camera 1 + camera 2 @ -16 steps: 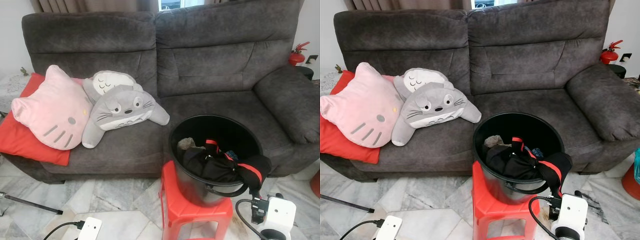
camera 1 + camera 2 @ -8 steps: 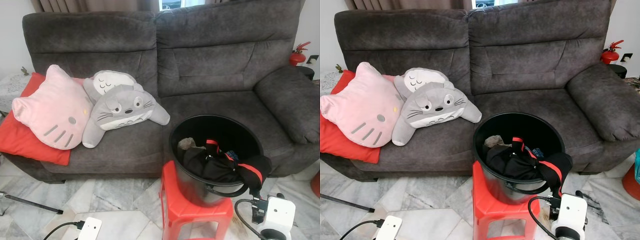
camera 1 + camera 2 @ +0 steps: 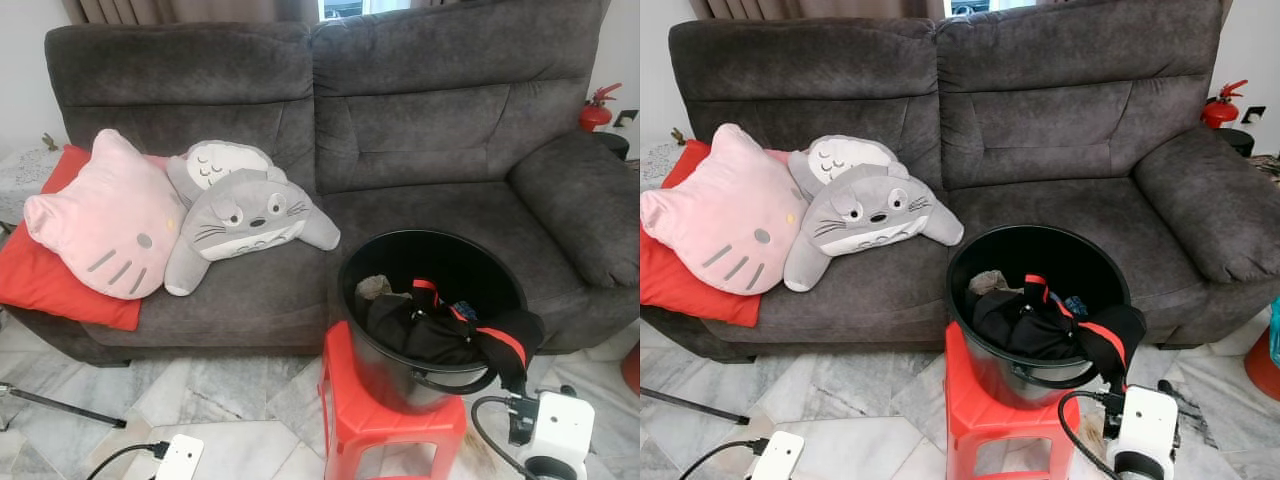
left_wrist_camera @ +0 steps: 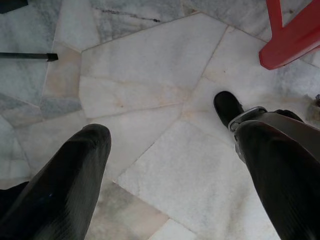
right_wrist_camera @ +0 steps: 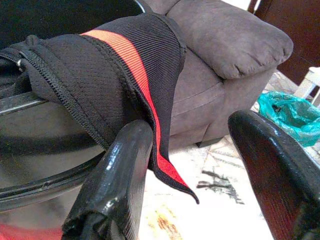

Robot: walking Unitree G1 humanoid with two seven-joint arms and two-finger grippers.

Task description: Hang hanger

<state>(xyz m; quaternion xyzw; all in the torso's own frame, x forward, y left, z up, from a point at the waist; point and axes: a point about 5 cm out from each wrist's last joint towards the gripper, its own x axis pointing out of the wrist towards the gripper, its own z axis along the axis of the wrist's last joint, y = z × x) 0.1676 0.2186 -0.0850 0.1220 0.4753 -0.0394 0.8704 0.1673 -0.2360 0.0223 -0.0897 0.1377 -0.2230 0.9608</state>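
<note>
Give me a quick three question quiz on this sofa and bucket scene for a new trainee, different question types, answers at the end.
1. True or false: the black bucket stands on the red stool.
2. What hangs over the bucket's rim beside the right gripper?
A. a towel
B. a black garment with a red stripe
C. a hanger
3. Fill in: the left gripper points down at the marble ____.

Key: 1 true; 2 B; 3 floor.

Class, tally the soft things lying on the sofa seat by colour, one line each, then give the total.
Pink cushion: 1
Red cushion: 1
Grey plush toys: 2, one in front, one behind
Total: 4
</note>
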